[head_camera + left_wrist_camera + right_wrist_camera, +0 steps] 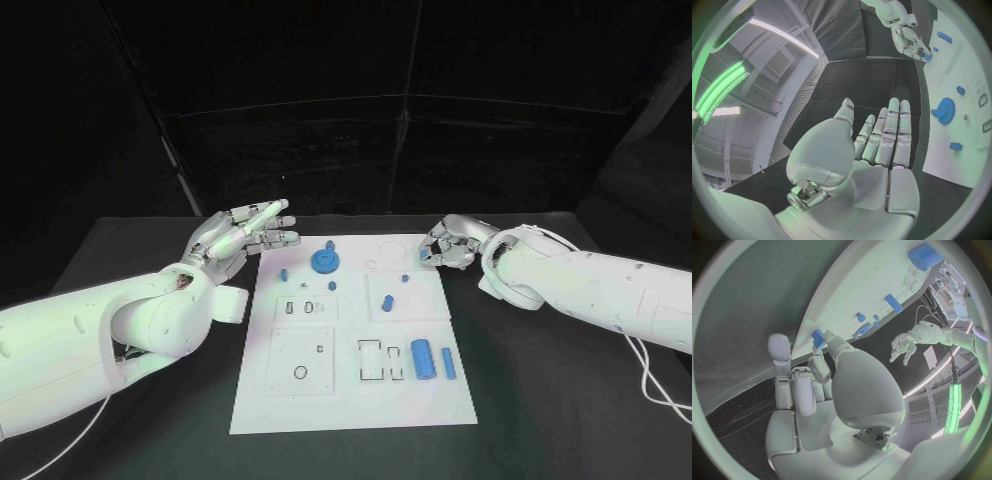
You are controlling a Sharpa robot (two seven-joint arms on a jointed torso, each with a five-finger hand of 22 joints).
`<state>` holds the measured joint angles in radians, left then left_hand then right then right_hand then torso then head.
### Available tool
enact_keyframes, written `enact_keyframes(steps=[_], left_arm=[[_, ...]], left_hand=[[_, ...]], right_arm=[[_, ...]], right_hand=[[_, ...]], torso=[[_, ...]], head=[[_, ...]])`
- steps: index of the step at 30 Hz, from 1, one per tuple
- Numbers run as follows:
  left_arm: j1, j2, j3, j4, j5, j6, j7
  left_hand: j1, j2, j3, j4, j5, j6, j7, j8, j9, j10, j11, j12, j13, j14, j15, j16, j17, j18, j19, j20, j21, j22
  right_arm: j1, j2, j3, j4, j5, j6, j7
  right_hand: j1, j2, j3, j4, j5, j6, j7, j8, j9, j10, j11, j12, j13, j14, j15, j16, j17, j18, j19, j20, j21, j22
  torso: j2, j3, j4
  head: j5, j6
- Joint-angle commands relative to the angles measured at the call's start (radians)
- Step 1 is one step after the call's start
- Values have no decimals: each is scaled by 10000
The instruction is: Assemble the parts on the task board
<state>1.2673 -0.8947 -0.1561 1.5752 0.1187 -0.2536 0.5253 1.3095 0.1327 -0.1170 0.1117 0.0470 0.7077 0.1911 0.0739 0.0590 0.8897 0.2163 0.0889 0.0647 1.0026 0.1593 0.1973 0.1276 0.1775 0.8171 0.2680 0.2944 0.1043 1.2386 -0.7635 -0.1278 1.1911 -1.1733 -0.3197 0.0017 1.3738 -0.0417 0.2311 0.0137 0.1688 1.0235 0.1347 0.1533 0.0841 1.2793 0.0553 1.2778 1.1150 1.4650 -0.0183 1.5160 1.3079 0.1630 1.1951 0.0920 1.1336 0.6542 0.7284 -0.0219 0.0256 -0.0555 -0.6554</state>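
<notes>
White rectangular task board [353, 395] lying flat mid-frame on black table [144, 440]. Scattered across it, small blue parts: round blue gear [327, 262] near the upper edge, blue cylinder [424, 359] and slimmer blue bar [449, 362] toward the lower right, small blue peg [388, 301] at centre. Left robot hand [242, 235] at upper left of the frame, just beside the board's top left corner, fingers straight and spread, holding nothing. Right robot hand [453, 245] at upper right, by the board's top right corner, fingers curled, pinching a small blue piece [817, 338] at its fingertips, seen plainly in the right wrist view.
</notes>
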Motion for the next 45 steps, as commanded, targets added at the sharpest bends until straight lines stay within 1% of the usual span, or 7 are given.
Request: enact_keyframes(steps=[1,9,16,28,34,40,45], left_arm=[[10,-6,7,17,-53,123,40],[10,-4,7,20,-53,125,41],[10,-8,7,21,-53,124,44],[10,-8,6,14,-53,127,41],[10,-23,6,16,-53,127,41],[11,-44,6,29,-53,120,41],[13,-59,6,33,-53,112,44]], left_hand=[[-20,96,-38,-28,15,60,830,-35,14,28,19,-30,0,17,42,-39,3,40,-16,31,-49,-11],[-20,96,-38,-28,15,60,830,-35,14,28,19,-30,0,17,42,-39,3,40,-16,31,-49,-11],[-20,96,-38,-28,15,60,830,-35,14,28,19,-30,0,17,42,-39,3,40,-16,31,-49,-11],[-20,96,-38,-28,15,60,830,-35,14,28,19,-30,0,17,42,-39,3,40,-16,31,-49,-11],[-20,96,-38,-28,15,60,830,-35,14,28,19,-30,0,17,42,-39,3,40,-16,31,-49,-11],[-20,96,-38,-28,15,60,830,-35,14,28,19,-30,0,17,42,-39,3,40,-16,31,-49,-11],[-20,96,-38,-28,15,60,830,-35,14,28,19,-30,0,17,42,-39,3,40,-16,31,-49,-11]], right_arm=[[-29,8,-18,-20,-248,208,-313],[-73,86,-18,-52,-405,329,-487],[-120,129,-18,-69,-507,392,-614],[-139,86,-18,35,-532,-129,-465],[-139,-85,-15,414,-489,-523,-358],[-117,-424,-6,1090,-428,-659,-500],[49,-581,0,1663,-413,-635,-696]], right_hand=[[-109,20,45,24,-37,54,15,28,-10,-44,-48,-9,-18,815,-45,57,1491,-124,7,-76,46,-11],[-111,17,44,24,-38,51,16,26,-12,-46,-48,-12,-21,815,-45,57,1493,-124,7,-76,46,-10],[-120,12,45,27,-39,40,18,21,-16,-63,-46,-30,-45,815,-45,55,1490,-122,-2,-78,35,-30],[-126,73,105,37,44,81,0,52,-19,-28,-60,-6,6,818,-53,61,1505,-131,22,-88,56,18],[-127,88,121,38,64,100,-8,64,-17,-7,-66,11,33,823,-57,72,1530,-134,33,-91,66,38],[-126,88,122,36,65,101,-9,65,-18,-6,-66,11,34,824,-58,74,1534,-135,35,-91,68,42],[-124,87,127,33,69,102,-11,66,-18,-4,-68,12,35,827,-59,79,1546,-137,41,-92,74,55]], torso=[[3,1,-9],[0,-2,9],[2,1,-9],[-1,4,-8],[-13,-1,-21],[-26,-24,-23],[-28,-24,-22]], head=[[8,-11],[-12,-49],[-4,-75],[11,-108],[38,-117],[20,-75],[45,-62]])
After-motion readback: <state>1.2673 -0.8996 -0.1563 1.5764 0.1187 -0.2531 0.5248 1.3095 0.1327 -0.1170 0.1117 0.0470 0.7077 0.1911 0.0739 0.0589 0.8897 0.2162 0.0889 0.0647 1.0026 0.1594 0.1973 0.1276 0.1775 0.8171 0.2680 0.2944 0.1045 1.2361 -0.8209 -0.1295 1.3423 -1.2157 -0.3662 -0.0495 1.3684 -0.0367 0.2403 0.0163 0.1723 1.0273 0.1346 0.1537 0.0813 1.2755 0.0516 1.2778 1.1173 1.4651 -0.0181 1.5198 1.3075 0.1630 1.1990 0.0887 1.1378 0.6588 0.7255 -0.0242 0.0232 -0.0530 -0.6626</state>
